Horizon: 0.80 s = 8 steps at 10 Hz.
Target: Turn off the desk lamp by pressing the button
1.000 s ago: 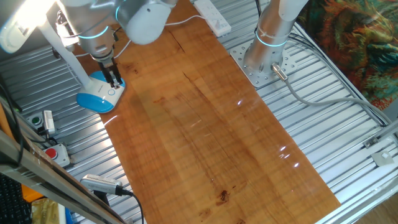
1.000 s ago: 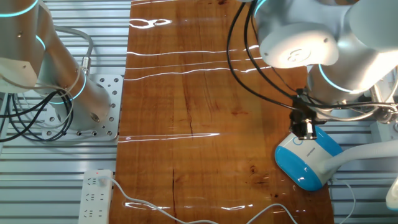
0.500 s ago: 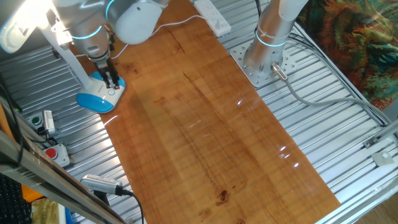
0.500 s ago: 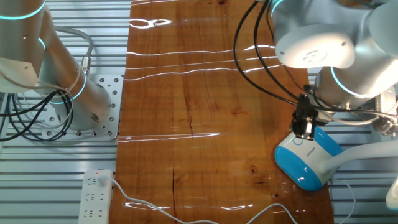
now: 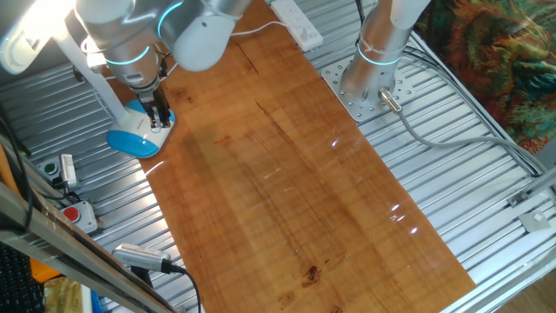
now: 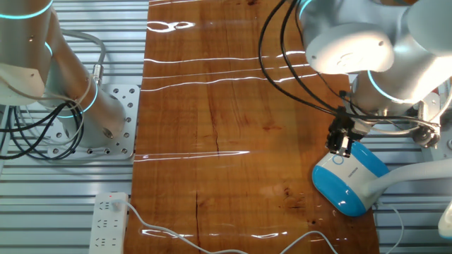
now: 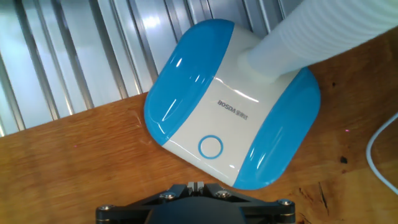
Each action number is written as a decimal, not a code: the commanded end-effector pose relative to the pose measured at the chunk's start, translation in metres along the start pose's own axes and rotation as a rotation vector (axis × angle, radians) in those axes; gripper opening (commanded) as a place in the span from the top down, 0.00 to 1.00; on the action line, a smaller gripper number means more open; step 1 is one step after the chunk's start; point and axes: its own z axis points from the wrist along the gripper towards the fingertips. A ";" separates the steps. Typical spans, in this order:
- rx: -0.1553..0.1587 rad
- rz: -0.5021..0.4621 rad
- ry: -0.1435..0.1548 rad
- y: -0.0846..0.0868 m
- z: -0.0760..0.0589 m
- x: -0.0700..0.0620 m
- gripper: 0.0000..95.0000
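Observation:
The desk lamp's light-blue-and-white base point(image 5: 135, 136) sits at the left edge of the wooden table, also in the other fixed view point(image 6: 349, 182) and the hand view point(image 7: 186, 93). Its slanted white arm point(image 5: 97, 80) rises to the head point(image 5: 26, 39), which glows brightly. A round ringed button point(image 7: 211, 147) sits on the white middle strip near the base's front edge. My gripper point(image 5: 159, 121) hangs just over that front edge point(image 6: 342, 147). In the hand view its fingertips point(image 7: 194, 185) touch each other, shut and empty, just short of the button.
A white power strip point(image 5: 298, 23) with its cable lies at the table's far end point(image 6: 109, 213). A second arm's base point(image 5: 375, 83) stands on the metal plate beside the table. A red-button box point(image 5: 76, 215) sits front left.
The wrist and arm body have shifted a little above the lamp base. The fingertips stay over the base's front edge, slightly lower. The lamp head still glows.

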 end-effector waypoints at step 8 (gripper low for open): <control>0.045 -0.009 -0.087 -0.015 0.013 -0.002 1.00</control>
